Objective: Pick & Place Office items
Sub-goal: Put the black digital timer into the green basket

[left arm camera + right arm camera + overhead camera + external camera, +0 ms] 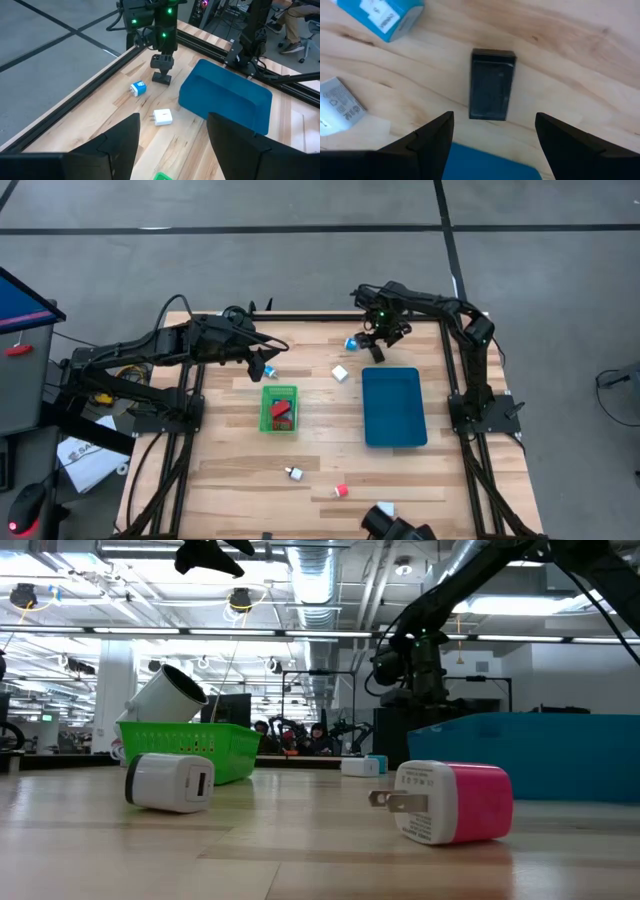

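My right fingers [492, 145] hang spread over a black block [491, 84] lying flat on the worktop [330, 470], touching nothing. Its long axis runs in line with my reach, away from the dark blue tray [393, 406] just beside it. Near it lie one blue block [382, 16] and one white block [162, 117]. The green tray [267, 418] holds red and black pieces. Two more plug blocks, one white [170, 781], one pink [452, 802], sit at the near edge. My left fingers [172, 142] hover apart and empty above the green tray's far end.
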